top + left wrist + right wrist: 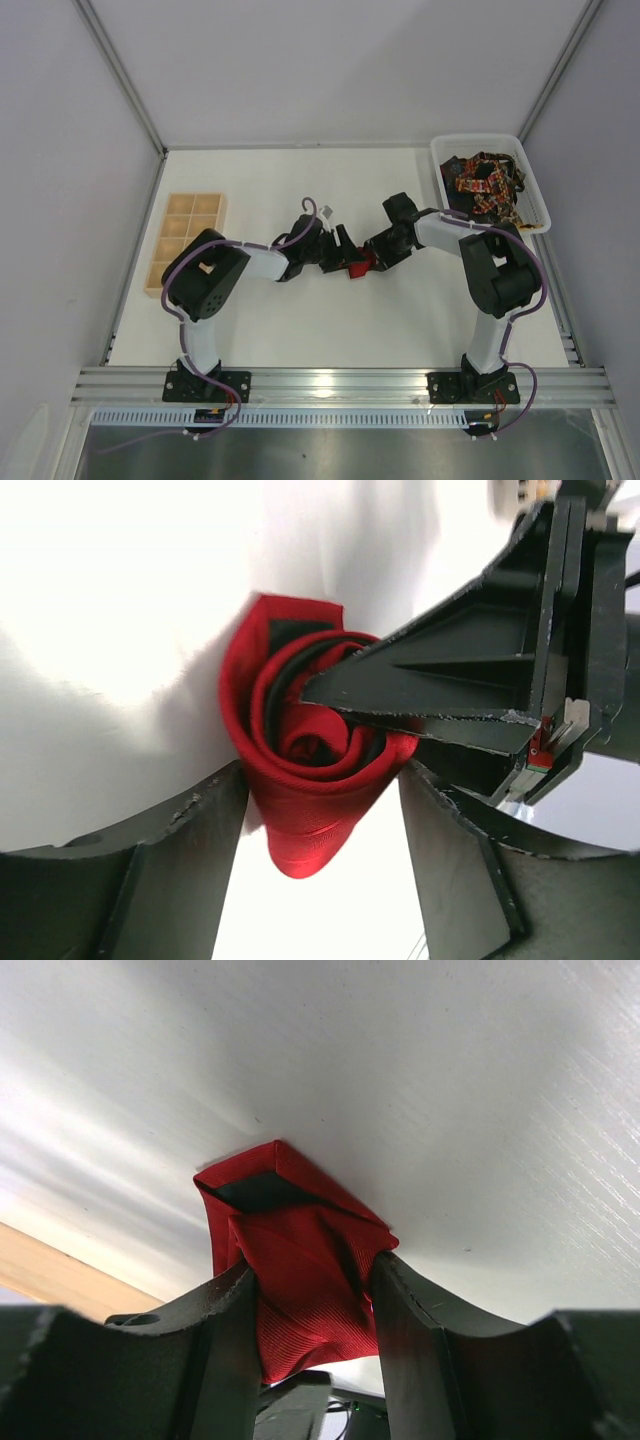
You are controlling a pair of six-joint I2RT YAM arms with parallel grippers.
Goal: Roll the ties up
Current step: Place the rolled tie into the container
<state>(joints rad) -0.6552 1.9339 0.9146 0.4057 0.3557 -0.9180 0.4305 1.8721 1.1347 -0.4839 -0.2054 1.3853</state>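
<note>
The bright red tie [358, 266] is wound into a roll in the middle of the white table. In the left wrist view the roll [300, 780] shows its spiral and dark lining, and sits between my left gripper's [320, 780] fingertips, touching both. One finger [430, 690] of the right gripper reaches into the spiral. In the right wrist view my right gripper [312, 1280] is shut on the red tie [300, 1250], squeezing its folds. In the top view the left gripper [340, 256] and right gripper [370, 258] meet at the roll. The dark patterned ties [485, 185] lie heaped at the back right.
A white plastic basket [480, 140] at the back right holds the patterned ties. A wooden tray [187, 240] with several square compartments lies at the left, its edge also in the right wrist view [60, 1270]. Grey walls close in the table on three sides.
</note>
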